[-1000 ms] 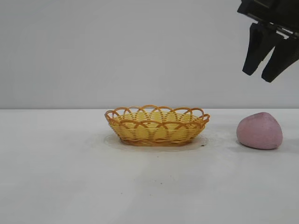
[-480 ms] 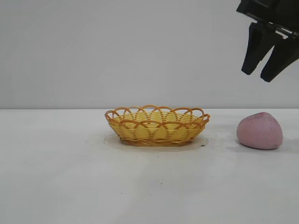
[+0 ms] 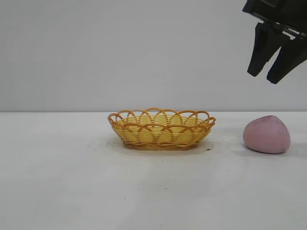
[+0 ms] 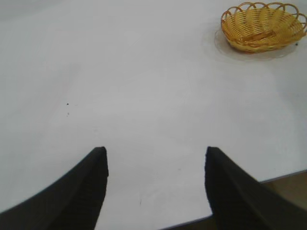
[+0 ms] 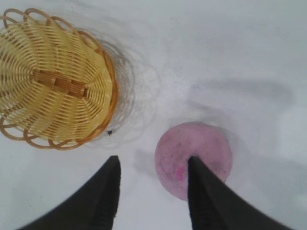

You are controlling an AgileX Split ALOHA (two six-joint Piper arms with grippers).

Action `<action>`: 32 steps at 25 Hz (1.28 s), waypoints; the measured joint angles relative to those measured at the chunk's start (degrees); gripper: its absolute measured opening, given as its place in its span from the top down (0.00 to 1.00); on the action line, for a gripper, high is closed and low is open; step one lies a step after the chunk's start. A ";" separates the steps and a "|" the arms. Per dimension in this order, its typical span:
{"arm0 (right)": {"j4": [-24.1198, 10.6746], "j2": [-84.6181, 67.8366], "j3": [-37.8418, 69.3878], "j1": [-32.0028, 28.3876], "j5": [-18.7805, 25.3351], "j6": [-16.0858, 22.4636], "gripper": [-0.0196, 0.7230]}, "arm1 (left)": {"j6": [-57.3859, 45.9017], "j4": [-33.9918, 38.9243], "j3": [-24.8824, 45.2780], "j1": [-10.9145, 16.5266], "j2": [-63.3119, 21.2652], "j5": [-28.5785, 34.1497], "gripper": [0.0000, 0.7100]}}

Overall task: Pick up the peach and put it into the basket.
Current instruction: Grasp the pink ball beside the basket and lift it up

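Pink and matte, the peach (image 3: 266, 134) rests on the white surface (image 3: 153, 191) at the right side of the exterior view, well apart from the basket (image 3: 161, 128) and outside it. Its blunt point faces upward in that view. The wicker basket, yellow-orange with a looped rim, sits near the middle of the surface and holds nothing.

Right claw (image 3: 268, 75): positioned high above the surface, above the peach, at the upper right corner of the exterior view. Its two dark fingers (image 3: 259, 50) point downward and are spread apart. Nothing is held between them. In the right wrist view the right claw (image 5: 153, 165) looks down on the peach (image 5: 193, 155), with one fingertip overlapping the fruit's outline and the other beside it, and the basket (image 5: 53, 81) lies off to one side. A small dark speck (image 5: 110, 132) lies on the surface just beside the basket rim.

Left claw (image 4: 156, 153): not seen in the exterior view. In the left wrist view its two fingers are set wide apart over bare surface, gripping nothing. The basket (image 4: 263, 26) appears far off in that view, near the surface's far side.
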 joint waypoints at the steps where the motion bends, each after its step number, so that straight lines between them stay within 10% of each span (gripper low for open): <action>1: 0.20 0.00 0.00 0.00 -0.27 -0.27 0.54 | 0.00 0.00 0.00 0.00 0.00 -0.12 0.45; 10: -2.48 1.06 0.00 0.00 0.88 0.20 0.54 | 0.00 0.00 0.00 7.53 -0.13 -0.25 0.45; 18: -7.85 8.08 0.00 0.94 2.15 4.05 0.54 | 0.00 0.00 0.00 7.90 -0.13 -0.25 0.45; 26: -13.59 9.76 -0.34 5.13 -1.19 7.60 0.97 | 0.00 0.00 0.00 7.90 -0.13 -0.25 0.45; 32: -17.84 5.32 -4.05 5.28 -1.08 10.51 0.97 | 0.00 0.00 0.00 7.90 -0.13 -0.25 0.45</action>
